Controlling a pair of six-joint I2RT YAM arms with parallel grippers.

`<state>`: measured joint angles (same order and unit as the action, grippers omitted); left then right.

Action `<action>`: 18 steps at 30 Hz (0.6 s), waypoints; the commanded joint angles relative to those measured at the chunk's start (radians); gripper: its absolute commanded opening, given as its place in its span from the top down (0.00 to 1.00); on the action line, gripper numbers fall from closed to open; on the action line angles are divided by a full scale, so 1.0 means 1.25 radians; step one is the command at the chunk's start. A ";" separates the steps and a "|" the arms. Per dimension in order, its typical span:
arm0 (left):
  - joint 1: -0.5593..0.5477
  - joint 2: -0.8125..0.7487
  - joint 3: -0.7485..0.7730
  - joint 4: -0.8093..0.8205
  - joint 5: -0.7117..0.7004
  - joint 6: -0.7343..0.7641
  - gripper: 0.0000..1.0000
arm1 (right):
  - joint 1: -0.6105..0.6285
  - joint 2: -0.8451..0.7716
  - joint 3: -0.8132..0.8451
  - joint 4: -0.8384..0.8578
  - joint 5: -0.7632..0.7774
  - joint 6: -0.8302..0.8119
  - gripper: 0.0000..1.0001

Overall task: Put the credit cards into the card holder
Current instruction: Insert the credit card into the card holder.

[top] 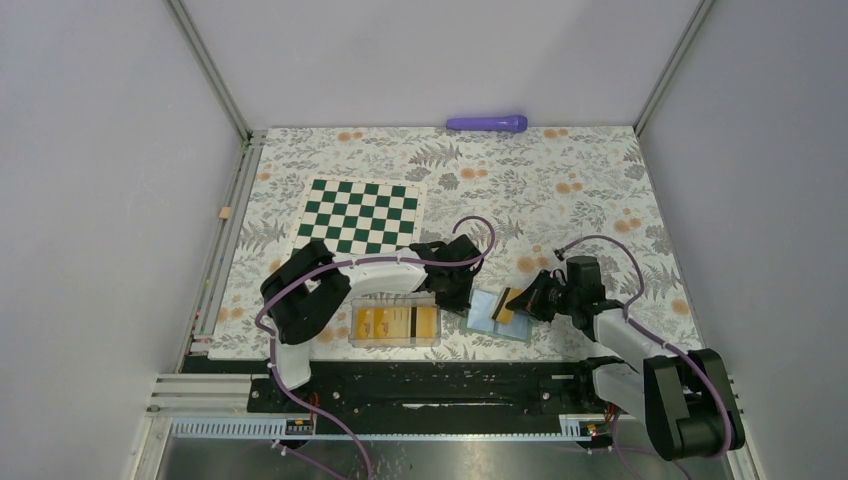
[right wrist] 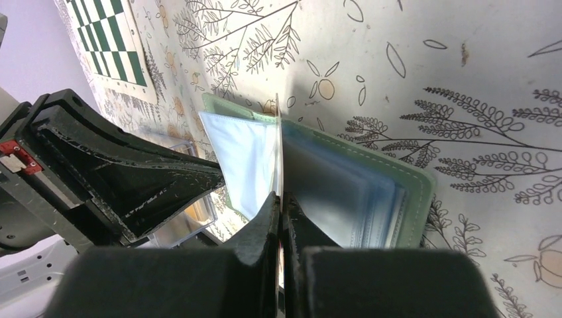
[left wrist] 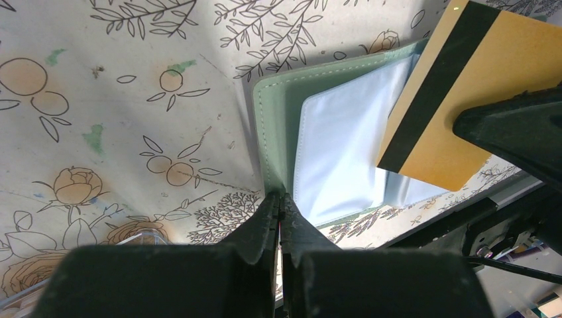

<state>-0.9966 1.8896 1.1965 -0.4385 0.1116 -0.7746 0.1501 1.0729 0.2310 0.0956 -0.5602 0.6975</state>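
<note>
Top external view: we see both arms bent inward over the near part of the table, meeting at the card holder point(top: 482, 312).
Chessboard mat: we find a green-and-white mat point(top: 363, 214) lying flat, beyond the left arm and well apart from the holder.
Purple object: we spot a slim purple object point(top: 487, 123) at the far edge, against the back wall point(top: 430, 50).
In the way: we note the left arm crossing over the far rim of the clear box point(top: 355, 325). In the left wrist view the right gripper and its card cover one corner of the holder.
Surface: we see a pale cloth point(top: 560, 190) printed with leaves and orange blossoms.
Room: pale grey walls on three sides, with a black rail point(top: 430, 385) along the near edge.
Clear box: just left of the holder, we count several orange-yellow credit cards point(top: 395, 322) lying flat inside.
Card holder: it lies open on the cloth, sage-green border outward, light blue pockets up.
Left gripper point(left wrist: 279, 202): we see its jaws pressed together, pinching the left edge of the holder.
Right gripper point(right wrist: 280, 202): we see its jaws clamped on one credit card point(left wrist: 494, 66), which is tilted over the open pockets with its dark stripe showing.
</note>
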 commanded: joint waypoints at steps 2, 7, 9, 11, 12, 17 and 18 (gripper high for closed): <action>-0.003 0.038 -0.004 -0.055 -0.017 0.020 1.00 | -0.001 0.081 0.019 0.047 0.008 0.005 1.00; -0.003 0.037 -0.002 -0.055 -0.016 0.021 1.00 | -0.001 0.154 0.000 0.125 -0.067 0.030 1.00; -0.003 0.039 -0.001 -0.055 -0.014 0.021 1.00 | -0.001 0.149 -0.009 0.123 -0.081 0.035 1.00; -0.003 0.041 0.001 -0.055 -0.013 0.021 1.00 | 0.000 0.129 -0.010 0.081 -0.077 0.029 1.00; -0.003 0.042 0.001 -0.054 -0.013 0.021 1.00 | -0.001 0.118 -0.008 0.061 -0.077 0.025 1.00; -0.003 0.047 0.004 -0.055 -0.012 0.021 1.00 | 0.000 0.069 -0.003 -0.020 -0.079 0.030 1.00; -0.003 0.049 0.004 -0.054 -0.011 0.021 1.00 | 0.000 0.062 -0.005 -0.031 -0.085 0.029 1.00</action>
<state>-0.9966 1.8950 1.2049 -0.4473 0.1123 -0.7738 0.1493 1.1896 0.2359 0.1669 -0.6594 0.7460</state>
